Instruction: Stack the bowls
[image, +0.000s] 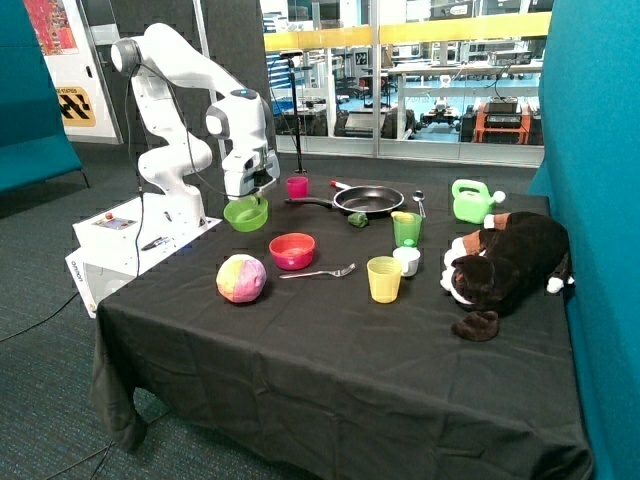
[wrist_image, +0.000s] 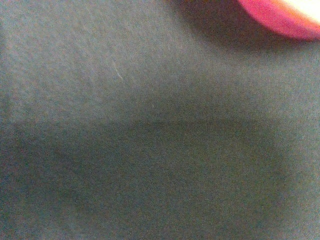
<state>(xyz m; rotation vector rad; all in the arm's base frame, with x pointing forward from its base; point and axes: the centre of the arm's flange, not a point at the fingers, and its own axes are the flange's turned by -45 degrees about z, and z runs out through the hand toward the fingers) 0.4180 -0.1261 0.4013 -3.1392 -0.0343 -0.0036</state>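
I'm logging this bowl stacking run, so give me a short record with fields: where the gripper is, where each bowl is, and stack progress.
gripper: over the lime green bowl, apparently holding it up off the table
lime green bowl: near the pan's handle
orange-red bowl: on the black cloth, beside the fork
purple bowl: not identifiable
stack: none formed yet

Table (image: 330, 340) carries all but 1 bowl (image: 246, 214) held up by the gripper (image: 250, 192): another bowl (image: 292, 250) nearer the middle, ball (image: 241, 278) toward the front edge, fork (image: 320, 272) beside it, pan (image: 367, 201) at the far edge.
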